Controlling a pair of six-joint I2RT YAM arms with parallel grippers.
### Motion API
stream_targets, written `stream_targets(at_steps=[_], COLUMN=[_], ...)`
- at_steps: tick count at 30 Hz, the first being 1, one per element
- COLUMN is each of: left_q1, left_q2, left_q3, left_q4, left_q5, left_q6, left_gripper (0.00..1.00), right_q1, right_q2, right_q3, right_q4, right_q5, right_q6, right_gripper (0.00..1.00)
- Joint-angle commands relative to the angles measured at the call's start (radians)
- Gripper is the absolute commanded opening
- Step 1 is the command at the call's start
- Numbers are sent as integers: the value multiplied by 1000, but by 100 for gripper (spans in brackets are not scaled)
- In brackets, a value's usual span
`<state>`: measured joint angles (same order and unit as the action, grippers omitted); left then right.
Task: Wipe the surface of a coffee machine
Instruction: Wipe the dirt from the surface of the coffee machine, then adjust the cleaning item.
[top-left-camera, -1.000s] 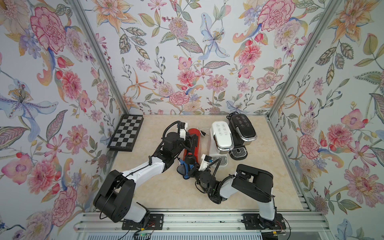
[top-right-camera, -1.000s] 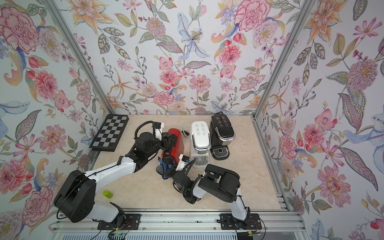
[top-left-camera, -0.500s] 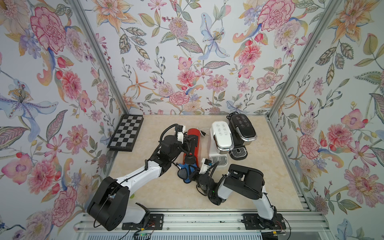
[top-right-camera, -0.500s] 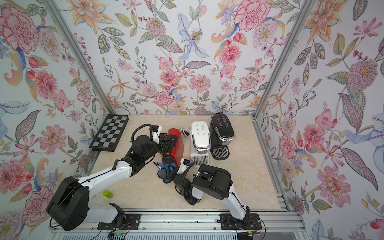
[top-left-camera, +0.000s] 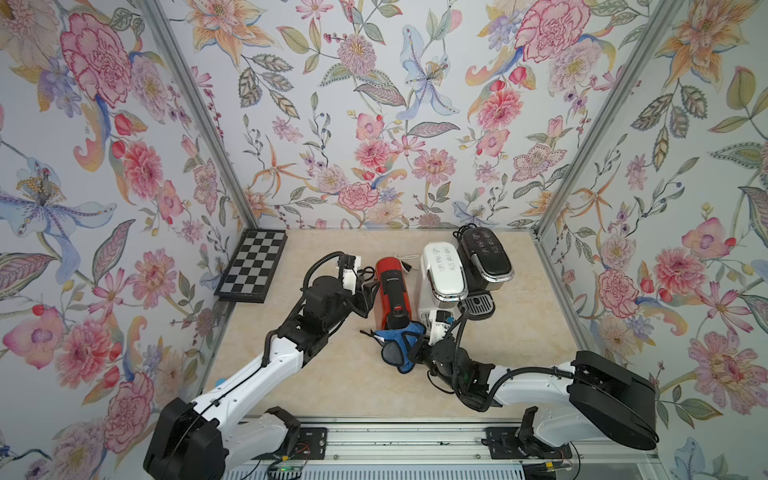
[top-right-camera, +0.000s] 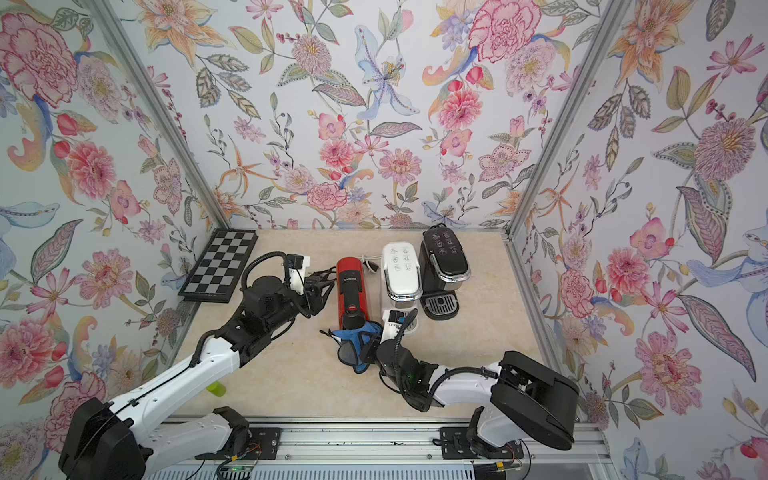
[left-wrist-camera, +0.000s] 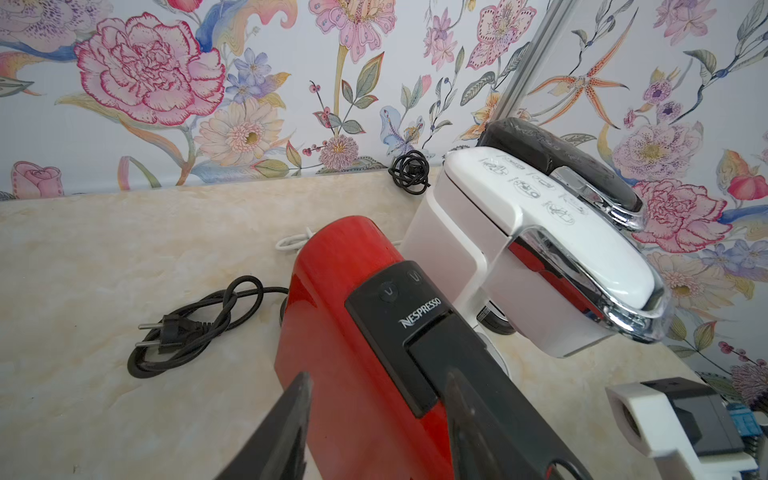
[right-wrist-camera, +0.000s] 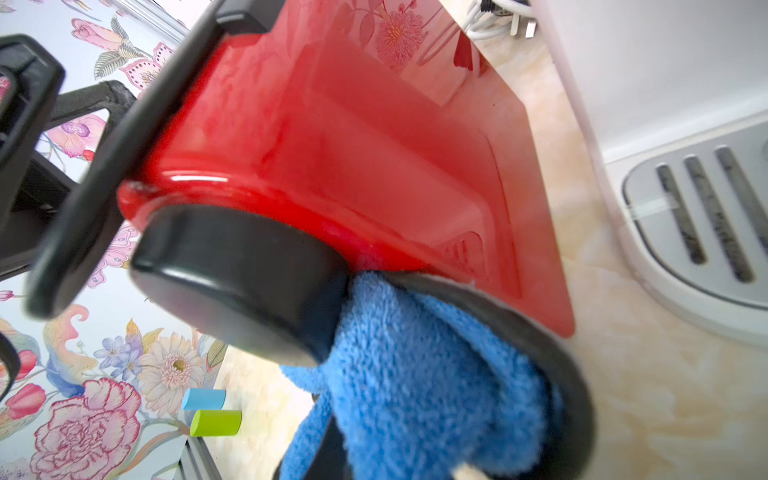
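The red coffee machine (top-left-camera: 392, 291) is standing upright on the table (top-left-camera: 332, 386), just beside the white coffee machine (top-left-camera: 442, 270), on the side facing away from the black coffee machine (top-left-camera: 484, 257). Its long axis is running parallel to the white coffee machine's, from the rear wall toward the robot's rail. Its round black spout head (right-wrist-camera: 232, 282) is pointing toward the rail, the same way as the white coffee machine's drip grate (right-wrist-camera: 702, 216). The black top strip with the Nespresso lettering (left-wrist-camera: 419, 311) is facing up.

The right gripper (top-left-camera: 417, 353) is sitting just in front of the spout end and is clamping a blue cloth (top-left-camera: 401, 347). Its fingers are lying buried in the folds in the right wrist view. The cloth is pressing against the underside of the spout head and draping down in front of the red base.

The left gripper (top-left-camera: 368, 293) is hanging at the red machine's flank, on the side away from the white coffee machine. Its jaws are standing partly spread. In the left wrist view one of the fingers (left-wrist-camera: 291, 424) is lining up with the red shell's edge and the other is lying over the black strip. Whether either is touching the shell I cannot tell.

A coiled black power cord (left-wrist-camera: 187, 328) is lying on the table, farther from the white coffee machine than the red one is.
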<state>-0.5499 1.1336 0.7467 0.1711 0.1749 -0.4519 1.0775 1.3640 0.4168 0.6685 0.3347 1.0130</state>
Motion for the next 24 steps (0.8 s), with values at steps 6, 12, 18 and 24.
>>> stream_targets(at_steps=[6, 12, 18, 24], left_q1=[5, -5, -78, -122], left_q2=[-35, -85, -6, 113], left_q3=[-7, -21, -1, 39], left_q4=[4, 86, 287, 499], left_q5=[108, 328, 524, 634], left_q6=[-5, -27, -113, -229], left_gripper=[53, 65, 72, 72], right_q1=[13, -44, -233, -257], right_q2=[-196, -492, -612, -532], right_q3=[49, 164, 269, 386], right_q4=[-410, -758, -828, -827], right_q5=[-108, -84, -347, -496], right_q6=[-122, -291, -432, -560], right_gripper=[0, 0, 0, 0])
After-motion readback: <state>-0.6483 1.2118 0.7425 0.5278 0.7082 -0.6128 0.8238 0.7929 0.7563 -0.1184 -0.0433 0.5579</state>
